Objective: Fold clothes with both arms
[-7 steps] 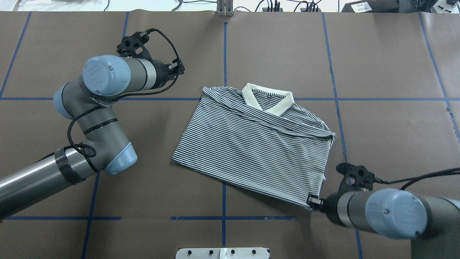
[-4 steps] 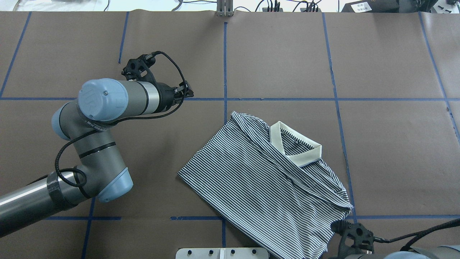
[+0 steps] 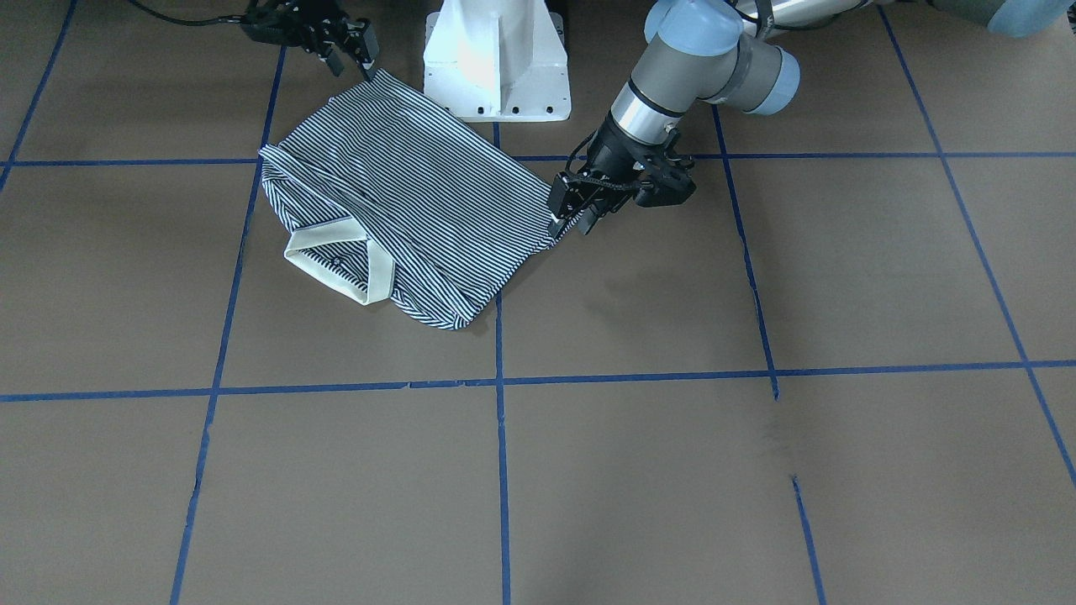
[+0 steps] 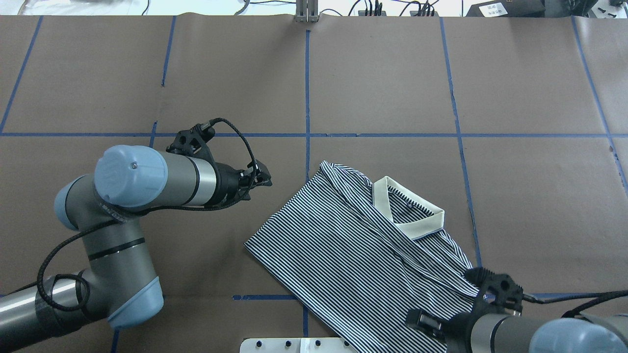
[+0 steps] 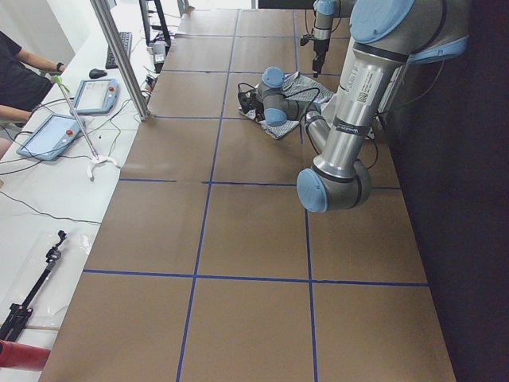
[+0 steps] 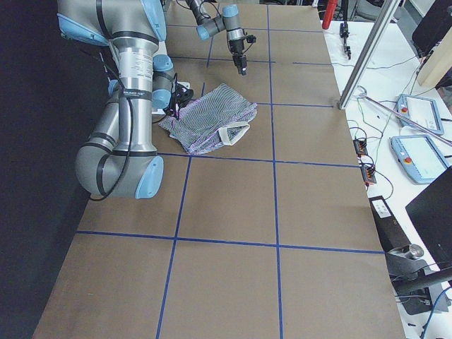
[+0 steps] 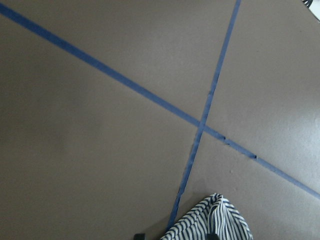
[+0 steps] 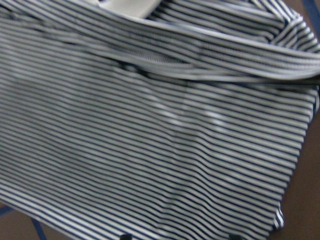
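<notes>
The striped polo shirt (image 4: 353, 245) lies folded on the brown table, turned at an angle, its cream collar (image 4: 409, 208) on the far right side. In the front-facing view my left gripper (image 3: 573, 223) hangs open just above the shirt's (image 3: 420, 185) left corner. The far corner shows at the bottom of the left wrist view. My right gripper (image 4: 415, 321) hovers over the shirt's near part, by the near corner (image 3: 378, 77), its fingers apart. Blurred stripes (image 8: 160, 125) fill the right wrist view.
The white pedestal base (image 3: 496, 59) stands right beside the shirt's near corner. Blue tape lines (image 4: 307, 83) cross the table. Cables and boxes (image 4: 490, 9) line the far edge. A side desk with tablets (image 5: 75, 107) and a person's arm (image 5: 32, 68) lies beyond the table's end.
The shirt slid toward the robot and to its right, pulled by the right gripper, which now stands open over it. The left gripper came nearer, down toward the shirt's left corner.
</notes>
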